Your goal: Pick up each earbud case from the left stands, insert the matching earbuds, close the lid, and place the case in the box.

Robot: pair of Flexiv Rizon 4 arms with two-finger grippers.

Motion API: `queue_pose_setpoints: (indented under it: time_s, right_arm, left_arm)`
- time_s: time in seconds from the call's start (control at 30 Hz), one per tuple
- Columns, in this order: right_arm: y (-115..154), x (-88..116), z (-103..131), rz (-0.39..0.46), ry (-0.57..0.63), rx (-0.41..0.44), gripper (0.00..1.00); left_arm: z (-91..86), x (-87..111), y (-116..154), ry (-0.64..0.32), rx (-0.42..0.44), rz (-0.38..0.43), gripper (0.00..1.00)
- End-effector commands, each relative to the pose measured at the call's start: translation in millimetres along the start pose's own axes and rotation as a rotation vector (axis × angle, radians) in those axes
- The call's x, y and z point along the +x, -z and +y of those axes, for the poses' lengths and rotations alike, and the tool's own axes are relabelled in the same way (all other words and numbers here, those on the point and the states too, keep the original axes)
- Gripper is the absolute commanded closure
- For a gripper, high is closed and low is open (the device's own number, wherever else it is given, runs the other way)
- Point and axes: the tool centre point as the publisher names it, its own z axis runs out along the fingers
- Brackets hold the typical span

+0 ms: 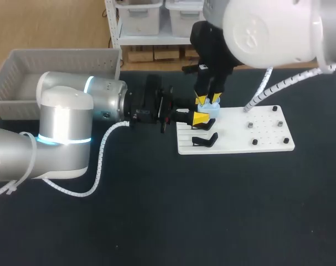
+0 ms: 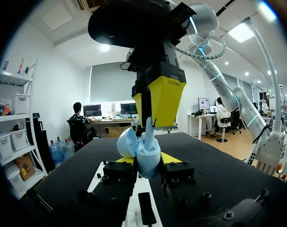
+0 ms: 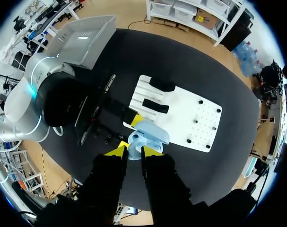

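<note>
Over the white board's [image 1: 267, 138] left end, a pale blue earbud case [image 2: 145, 152], lid open, is clamped between the left gripper's [image 2: 147, 161] fingers. An earbud [image 2: 149, 126] is pinched in the right gripper [image 3: 134, 150], just above the case. A grey box [image 1: 57, 57] is noted well apart, beyond the left arm.

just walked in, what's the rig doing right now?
The left gripper is shut on an open light-blue earbud case, holding it over the end of the white stand board. The right gripper hangs straight above it with a matching light-blue earbud pinched in its tips, the earbud's lower end at the case's opening. The lid is open, and the case is not yet in the grey box.
</note>
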Motion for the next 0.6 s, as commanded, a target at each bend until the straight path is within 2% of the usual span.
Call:
queue_pose_setpoints:
  time_s: [0.03, 0.6]
  right_arm:
    - [-1.8, -1.7, -1.2, 0.005, -0.003, 0.001, 1.00]
    - [-6.8, -3.8, -4.0, 0.002, -0.013, 0.003, 1.00]
  left_arm:
    - [1.1, 0.3, -0.1, 0.001, 0.003, 0.002, 1.00]
    - [1.1, 0.3, -0.1, 0.001, 0.003, 0.002, 1.00]
